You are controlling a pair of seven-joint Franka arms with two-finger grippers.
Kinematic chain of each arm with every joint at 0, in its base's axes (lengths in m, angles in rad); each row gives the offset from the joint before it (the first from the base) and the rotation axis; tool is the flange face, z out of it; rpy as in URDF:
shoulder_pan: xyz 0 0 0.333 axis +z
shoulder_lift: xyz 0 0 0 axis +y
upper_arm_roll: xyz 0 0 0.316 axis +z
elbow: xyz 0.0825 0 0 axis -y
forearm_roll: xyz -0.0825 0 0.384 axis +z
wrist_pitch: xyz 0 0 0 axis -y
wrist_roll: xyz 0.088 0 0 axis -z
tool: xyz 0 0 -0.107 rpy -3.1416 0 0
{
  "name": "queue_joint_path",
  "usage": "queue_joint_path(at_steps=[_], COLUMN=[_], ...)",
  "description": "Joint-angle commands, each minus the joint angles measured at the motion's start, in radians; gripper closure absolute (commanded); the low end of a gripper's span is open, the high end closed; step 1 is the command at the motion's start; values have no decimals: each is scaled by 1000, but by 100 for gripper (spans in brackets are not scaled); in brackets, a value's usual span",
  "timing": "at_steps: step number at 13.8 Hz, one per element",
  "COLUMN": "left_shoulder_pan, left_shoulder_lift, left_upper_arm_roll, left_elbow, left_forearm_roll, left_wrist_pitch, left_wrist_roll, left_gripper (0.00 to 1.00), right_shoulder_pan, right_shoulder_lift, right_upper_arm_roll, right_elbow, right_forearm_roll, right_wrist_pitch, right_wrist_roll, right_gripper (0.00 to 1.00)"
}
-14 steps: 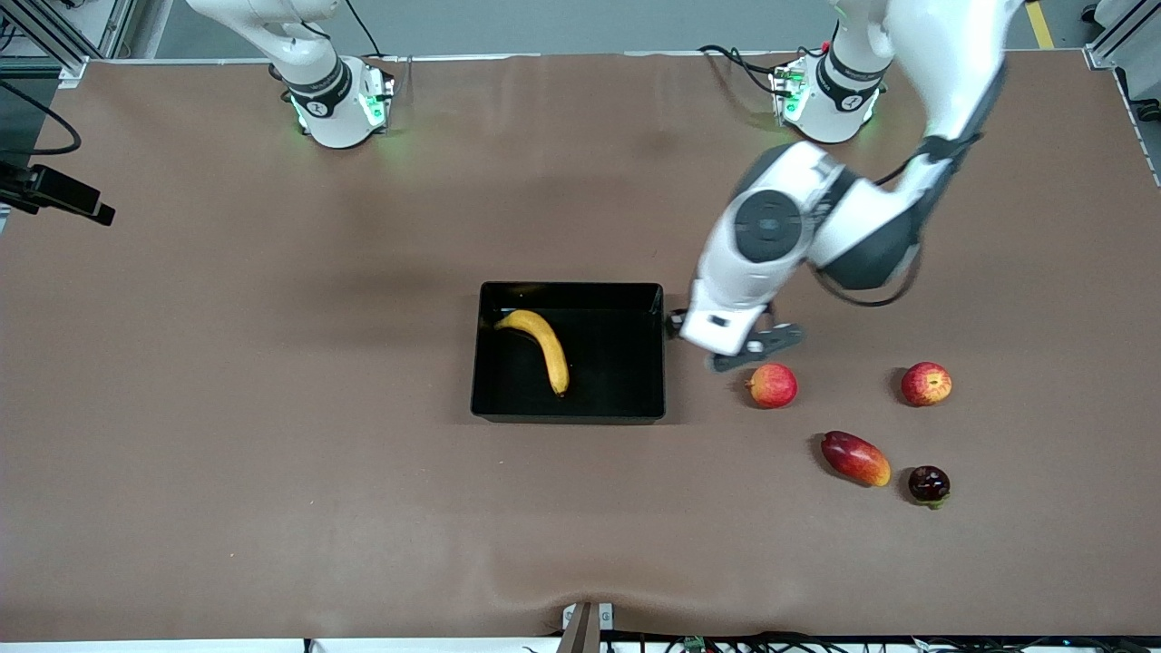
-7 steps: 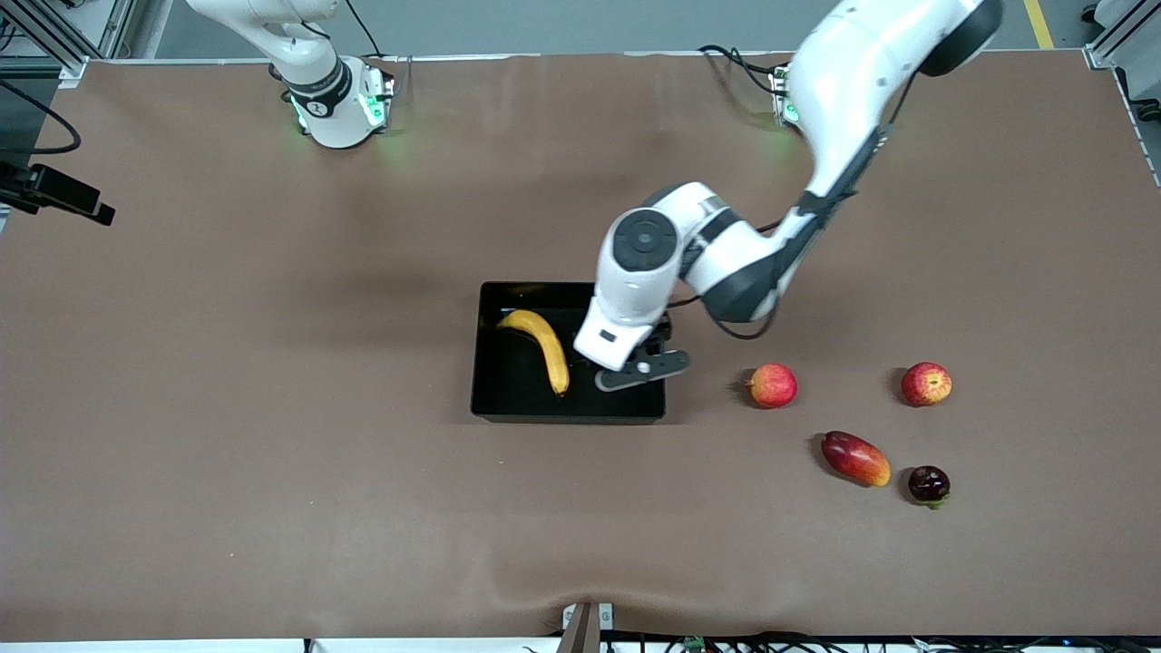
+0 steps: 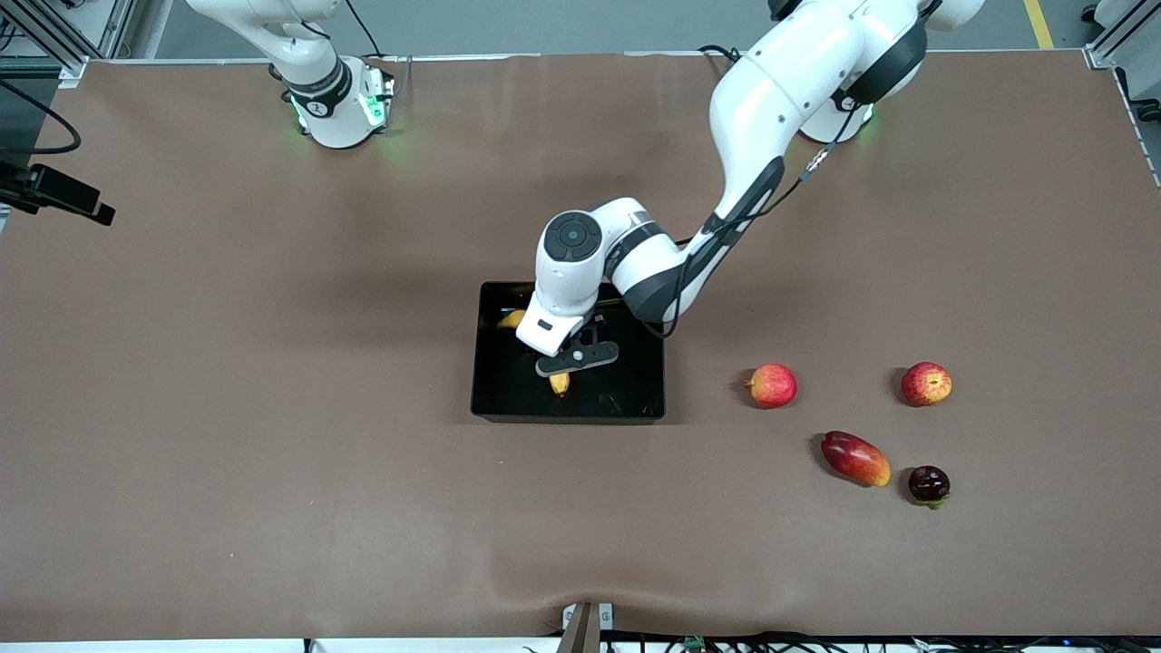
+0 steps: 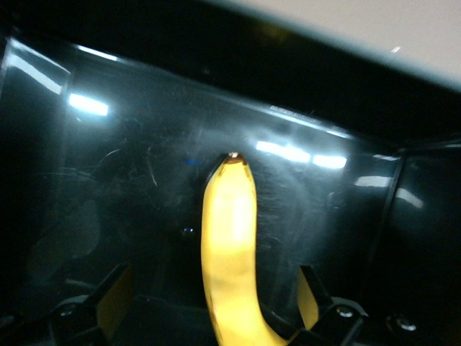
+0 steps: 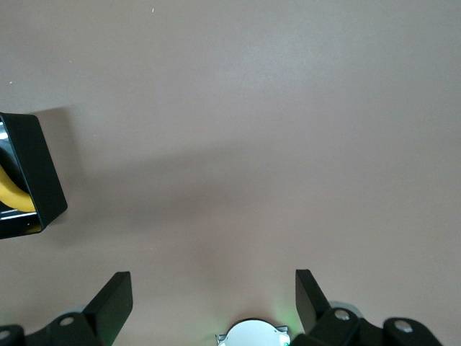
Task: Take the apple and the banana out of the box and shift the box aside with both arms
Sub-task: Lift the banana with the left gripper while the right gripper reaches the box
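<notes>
The black box [image 3: 494, 404] stands mid-table with the yellow banana [image 3: 560, 384] lying in it. My left gripper [image 3: 577, 358] is down inside the box over the banana and hides its middle. In the left wrist view the banana [image 4: 230, 252] lies between the open fingers [image 4: 114, 303] on the box floor [image 4: 130, 180]; the jaws stand wide apart and do not touch it. Two red apples [image 3: 772, 385] [image 3: 926, 384] lie on the table toward the left arm's end. My right gripper [image 5: 214, 299] is open and empty over bare table, and its view shows a box corner [image 5: 39, 166].
A red-orange mango [image 3: 855, 458] and a small dark purple fruit [image 3: 929, 483] lie nearer to the front camera than the apples. The right arm's base [image 3: 336, 100] stands at the table's back edge. My black right gripper juts in at the right arm's end.
My left arm has swung from beside the nearer apple to over the box, and its open gripper has come down over the banana. The fruits and the box have not moved.
</notes>
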Motion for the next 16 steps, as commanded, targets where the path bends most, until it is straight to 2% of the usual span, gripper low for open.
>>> queue_joint_path(at_steps=[1,4,5,7,8,9,16], left_shoulder_pan=[-51,-82,-90,-90,-90,-90,-81], left_shoulder_lift=[50,81,81,79,72,64,-79], left_upper_arm_roll=[41,72,80,81,81,81,81], left_elbow=[48,46,45,41,40,38,40], left_forearm_roll=[4,4,2,-1,-1,-1,7], left_wrist_pitch=[33,85,85,79,71,55,-113], left_wrist_roll=[-21,-60,-61,-78,-75,-72,-57], left_gripper=[0,0,17,88,100,100,100], right_shoulder_pan=[-15,-22,-20,-9,-8,-9,1], right_shoulder_lift=[-1,1,-1,-1,1,1,2], right_upper_arm_roll=[13,12,12,15,16,16,18], right_elbow=[17,58,68,82,83,83,100], right_forearm_roll=[16,87,111,139,185,240,265], right_wrist_pitch=[-33,-63,-63,-62,-60,-57,-62], right_wrist_roll=[3,3,3,-1,-1,-4,-3], right_gripper=[0,0,0,0,0,0,0])
